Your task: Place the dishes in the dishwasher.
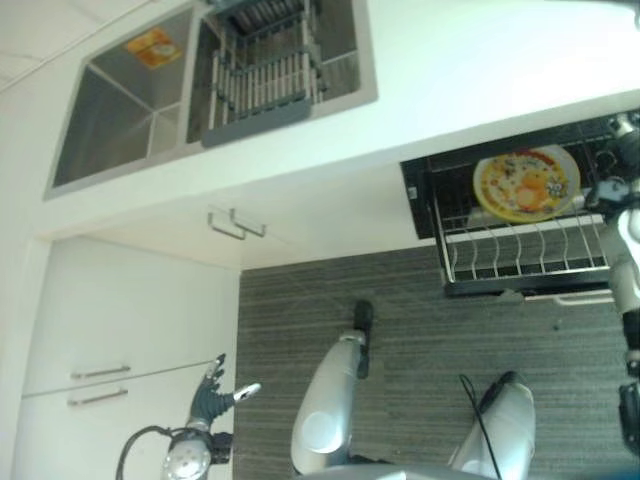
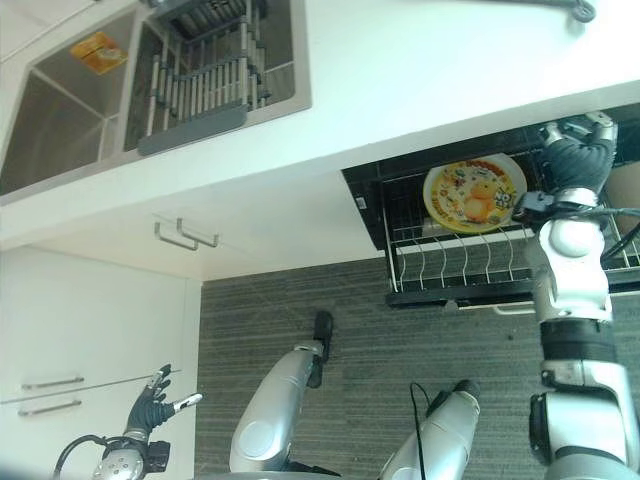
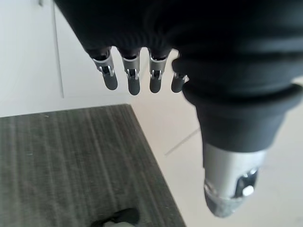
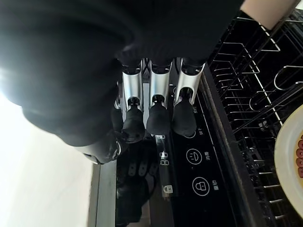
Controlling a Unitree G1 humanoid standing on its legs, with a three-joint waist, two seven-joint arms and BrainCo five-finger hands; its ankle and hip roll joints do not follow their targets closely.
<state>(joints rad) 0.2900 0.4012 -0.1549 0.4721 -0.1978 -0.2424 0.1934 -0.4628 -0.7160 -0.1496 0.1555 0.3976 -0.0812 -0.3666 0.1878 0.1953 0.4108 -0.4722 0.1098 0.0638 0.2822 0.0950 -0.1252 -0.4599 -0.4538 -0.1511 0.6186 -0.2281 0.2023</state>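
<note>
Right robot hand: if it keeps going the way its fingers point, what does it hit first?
Probably the dishwasher's black control panel. In the wrist view the right robot hand has curled fingers aimed at its lit icons, beside the wire rack. Depth is unclear.

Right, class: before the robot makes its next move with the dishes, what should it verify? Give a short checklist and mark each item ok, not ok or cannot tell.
1. Dishwasher rack pulled out and reachable: ok.
2. Yellow plate lying in the rack: ok; whether it sits firmly, cannot tell.
3. Right hand clear of the plate: cannot tell. It is up beside the rack, and in the right wrist view its fingers hang curled over the dishwasher's control panel, holding nothing.
4. Left hand free for the next dish: ok, low by the white cabinet, fingers relaxed.
5. More dishes waiting in the sink rack: cannot tell.
</note>
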